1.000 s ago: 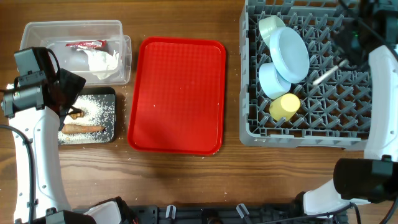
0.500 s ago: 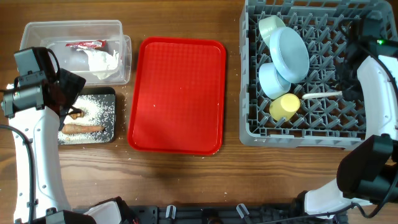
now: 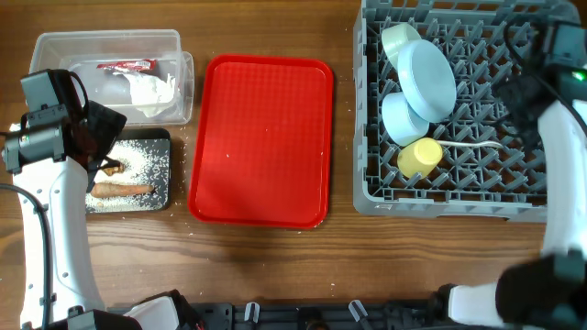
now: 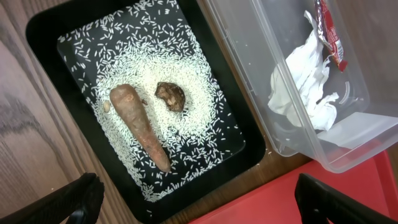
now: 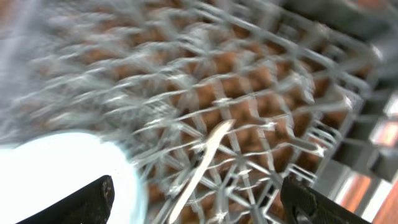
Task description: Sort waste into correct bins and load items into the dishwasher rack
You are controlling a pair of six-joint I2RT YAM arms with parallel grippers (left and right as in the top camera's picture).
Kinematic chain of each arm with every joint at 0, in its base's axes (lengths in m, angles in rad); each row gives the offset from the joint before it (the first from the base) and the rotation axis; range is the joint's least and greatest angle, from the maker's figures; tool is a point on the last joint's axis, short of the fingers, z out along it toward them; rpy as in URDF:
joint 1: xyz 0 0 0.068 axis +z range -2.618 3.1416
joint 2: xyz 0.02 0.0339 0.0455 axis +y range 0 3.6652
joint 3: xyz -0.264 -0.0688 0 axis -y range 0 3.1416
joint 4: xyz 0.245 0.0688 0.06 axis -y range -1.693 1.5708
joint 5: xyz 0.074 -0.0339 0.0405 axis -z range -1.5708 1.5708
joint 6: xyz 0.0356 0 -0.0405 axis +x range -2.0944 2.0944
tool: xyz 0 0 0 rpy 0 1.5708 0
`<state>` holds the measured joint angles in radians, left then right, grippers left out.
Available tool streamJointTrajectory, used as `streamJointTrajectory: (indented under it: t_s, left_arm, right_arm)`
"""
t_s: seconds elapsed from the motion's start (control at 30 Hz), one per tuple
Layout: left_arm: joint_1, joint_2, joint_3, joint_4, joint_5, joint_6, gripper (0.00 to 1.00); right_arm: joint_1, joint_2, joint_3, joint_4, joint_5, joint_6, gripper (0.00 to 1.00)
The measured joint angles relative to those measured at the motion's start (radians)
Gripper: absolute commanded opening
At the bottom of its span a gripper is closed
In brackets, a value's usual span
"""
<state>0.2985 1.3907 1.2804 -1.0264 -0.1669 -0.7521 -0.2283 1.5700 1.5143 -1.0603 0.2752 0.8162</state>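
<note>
Dishwasher rack (image 3: 449, 204) fills the right side of the overhead view, and it's loaded! The pale blue plate (image 3: 431, 78) stands tilted among the pegs in the rack's upper left. One bowl (image 3: 396, 38) is tucked just above it and the other bowl (image 3: 400, 117) sits just below, against the plate's edge. The yellow cup (image 3: 419, 157) lies on its side under that lower bowl. The white spoon (image 3: 470, 146) stretches across the pegs just right of the cup.

Over at upper left, the clear tub (image 3: 55, 50) holds the red-and-white wrapper (image 3: 127, 66) and the crumpled napkin (image 3: 151, 90). Just below it, the black tray (image 3: 168, 137) carries the carrot, the small brown lump (image 3: 111, 167) and a spread of white crumbs (image 3: 145, 158). The red serving tray (image 3: 261, 137) lies on the table (image 3: 275, 266) between the bins and the rack.

The left claw (image 4: 199, 208) hovers over the black tray. Its fingers are spread wide at the bottom corners of the wrist view, with nothing between them.

The right claw (image 5: 199, 205) hangs above the rack's right side. The wrist view is badly blurred, yet the fingers show far apart and empty, with the spoon lying on the grid beneath.
</note>
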Motion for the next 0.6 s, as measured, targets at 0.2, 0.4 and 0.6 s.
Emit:
streamJointTrajectory:
  t_s: [0.2, 0.4, 0.6]
  left_arm:
    - [0.000, 0.000, 0.000, 0.000, 0.000, 0.000, 1.00]
    - [0.000, 0.000, 0.000, 0.000, 0.000, 0.000, 1.00]
    - [0.000, 0.000, 0.000, 0.000, 0.000, 0.000, 1.00]
  right_arm:
    - [0.000, -0.237, 0.002, -0.010, -0.270, -0.401, 1.00]
    - [0.000, -0.505, 0.007, -0.088, -0.471, -0.528, 1.00]
    - [0.000, -0.629, 0.009, -0.122, -0.493, -0.559, 1.00]
